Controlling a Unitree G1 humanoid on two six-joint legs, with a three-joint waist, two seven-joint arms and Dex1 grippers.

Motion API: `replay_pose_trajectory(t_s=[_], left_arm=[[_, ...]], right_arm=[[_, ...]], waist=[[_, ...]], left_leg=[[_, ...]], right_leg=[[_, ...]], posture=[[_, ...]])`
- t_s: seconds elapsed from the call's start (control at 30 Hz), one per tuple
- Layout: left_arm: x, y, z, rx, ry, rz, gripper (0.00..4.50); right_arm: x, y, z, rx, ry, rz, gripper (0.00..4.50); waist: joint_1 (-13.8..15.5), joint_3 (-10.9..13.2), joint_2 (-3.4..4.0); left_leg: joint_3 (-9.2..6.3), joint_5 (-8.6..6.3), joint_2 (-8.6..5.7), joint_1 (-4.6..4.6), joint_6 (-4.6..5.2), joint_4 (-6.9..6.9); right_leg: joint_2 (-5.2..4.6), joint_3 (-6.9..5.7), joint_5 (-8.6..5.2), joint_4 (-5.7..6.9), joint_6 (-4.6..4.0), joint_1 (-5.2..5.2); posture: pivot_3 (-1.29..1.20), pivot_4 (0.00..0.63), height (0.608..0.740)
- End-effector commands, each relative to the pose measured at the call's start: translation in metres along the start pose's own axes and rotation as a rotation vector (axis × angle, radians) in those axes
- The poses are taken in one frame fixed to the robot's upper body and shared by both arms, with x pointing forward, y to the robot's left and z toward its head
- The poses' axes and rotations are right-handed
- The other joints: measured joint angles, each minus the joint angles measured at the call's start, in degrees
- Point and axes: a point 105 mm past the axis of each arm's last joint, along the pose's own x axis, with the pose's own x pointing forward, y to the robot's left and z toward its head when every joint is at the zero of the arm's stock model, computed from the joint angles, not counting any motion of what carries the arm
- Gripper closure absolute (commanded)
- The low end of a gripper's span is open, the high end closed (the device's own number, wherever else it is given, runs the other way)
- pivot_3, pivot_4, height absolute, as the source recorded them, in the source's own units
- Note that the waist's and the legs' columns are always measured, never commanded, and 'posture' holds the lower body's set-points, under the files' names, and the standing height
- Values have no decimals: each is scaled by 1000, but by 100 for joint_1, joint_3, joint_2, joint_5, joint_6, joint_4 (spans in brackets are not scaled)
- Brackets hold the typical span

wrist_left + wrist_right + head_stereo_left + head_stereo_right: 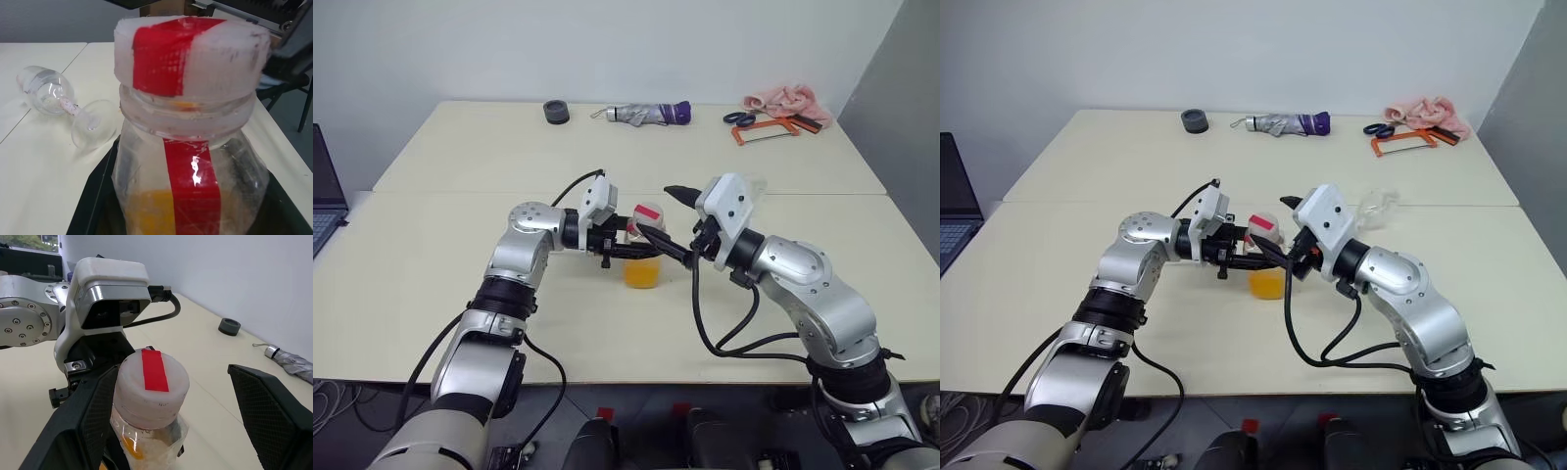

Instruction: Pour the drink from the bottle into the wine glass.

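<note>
**Bottle gripped at frame centre, cap still on**

At the centre of the head views, the bottle is held upright, just above the table, by the left gripper, whose fingers are clamped on its body. The right gripper is seen spread wide on either side of the pinkish-white cap, gripping nothing.

The drink fills the lower part of the bottle. A red tape strip is shown crossing the cap and running down the side; no writing can be read.

The wine glass is seen lying on its side at the left of the left wrist view; in the head views it appears as a faint clear shape behind the right wrist.
</note>
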Motion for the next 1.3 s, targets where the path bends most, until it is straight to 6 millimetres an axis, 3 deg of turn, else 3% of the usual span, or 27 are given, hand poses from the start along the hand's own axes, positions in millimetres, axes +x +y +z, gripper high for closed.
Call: replay_pose_trajectory(t_s=[0.03, 1.3], left_arm=[[-2, 3, 18, 76, -17, -5, 2703], [-2, 4, 18, 82, -15, 6, 2703]], right_arm=[[-8, -11, 8, -26, -23, -46, 680], [-19, 5, 19, 72, -63, 84, 680]], waist=[[0, 0, 0], [2, 0, 0]], left_leg=[[0, 0, 0, 0, 0, 0], [0, 0, 1, 0, 0, 0]], right_leg=[[0, 0, 0, 0, 0, 0], [0, 0, 0, 0, 0, 0]], posture=[[0, 150, 740], [0, 150, 740]])
